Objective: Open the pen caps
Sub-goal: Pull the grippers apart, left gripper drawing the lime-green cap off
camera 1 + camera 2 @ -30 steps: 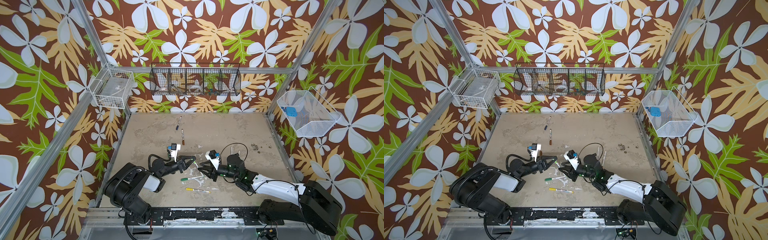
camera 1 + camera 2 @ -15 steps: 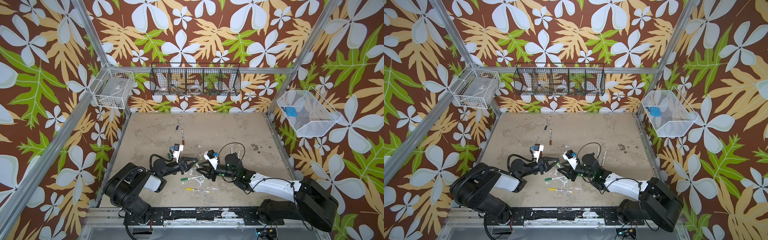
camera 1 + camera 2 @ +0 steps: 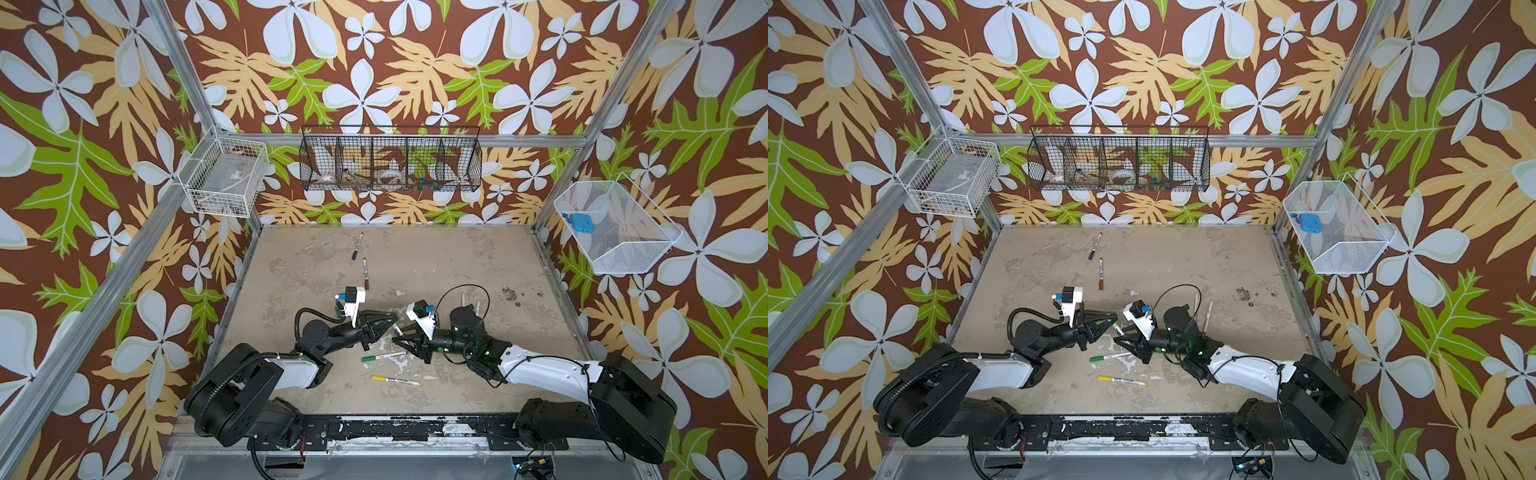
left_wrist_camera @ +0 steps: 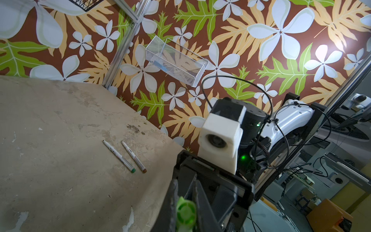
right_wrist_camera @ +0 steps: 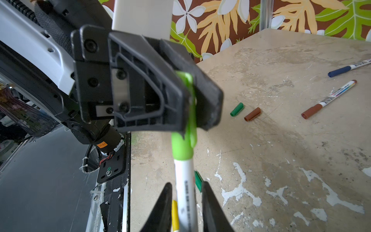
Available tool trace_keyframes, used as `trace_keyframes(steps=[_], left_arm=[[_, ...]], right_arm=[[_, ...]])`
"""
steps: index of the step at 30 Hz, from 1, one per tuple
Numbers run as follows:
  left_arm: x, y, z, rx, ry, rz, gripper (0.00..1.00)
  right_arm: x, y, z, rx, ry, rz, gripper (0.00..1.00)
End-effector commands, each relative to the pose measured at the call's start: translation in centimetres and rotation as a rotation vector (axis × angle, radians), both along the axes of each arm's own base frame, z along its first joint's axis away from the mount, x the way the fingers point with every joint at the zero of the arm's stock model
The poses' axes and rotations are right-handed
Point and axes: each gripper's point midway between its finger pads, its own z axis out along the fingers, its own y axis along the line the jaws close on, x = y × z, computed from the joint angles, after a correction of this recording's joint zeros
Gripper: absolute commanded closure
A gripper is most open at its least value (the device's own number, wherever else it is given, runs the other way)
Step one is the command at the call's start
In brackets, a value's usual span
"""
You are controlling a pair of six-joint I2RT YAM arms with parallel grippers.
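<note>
Mid-table | left gripper [image 3: 393,321] clamps light-green cap [image 5: 183,145]; right gripper [image 5: 186,197] part open around barrel [image 5: 185,176] | brown cap [image 5: 252,114] nearby

From up here I see my left gripper [image 3: 390,321] and right gripper [image 3: 399,336] nearly tip to tip near the front middle of the table [image 3: 457,257]. A marker [image 3: 398,331] bridges the small gap. Its light green cap [image 3: 394,327] is pinched in the left tips, and the right tips sit around the barrel. Just in front lie a green-capped marker [image 3: 383,356] and a yellow-capped marker [image 3: 395,380]. Farther back rest a blue-capped marker [image 3: 357,246] and a brown-capped marker [image 3: 365,273]. Two bare markers [image 3: 462,298] lie behind the right wrist.
</note>
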Motion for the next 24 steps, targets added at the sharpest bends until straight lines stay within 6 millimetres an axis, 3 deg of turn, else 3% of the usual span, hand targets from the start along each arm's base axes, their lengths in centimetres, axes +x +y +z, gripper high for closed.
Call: trace_keyframes(steps=[1,4,16,24], left_arm=[[0.0,-0.3,0.2,0.004,-0.033,-0.007,1.0],[0.1,-0.4,-0.3,0.019,-0.035,-0.001,1.0],[0.1,-0.1,0.1,0.011,-0.041,0.017,1.0],[1.3,0.8,-0.3,0.02,-0.01,0.115,1.0]], right_arm=[[0.2,-0.1,0.5,0.013,-0.022,-0.011,0.68],[0.2,-0.1,0.6,0.015,-0.027,-0.015,0.69],[0.4,-0.2,0.4,0.007,-0.026,-0.028,0.99],[1.6,-0.5,-0.6,-0.053,-0.053,-0.099,1.0]])
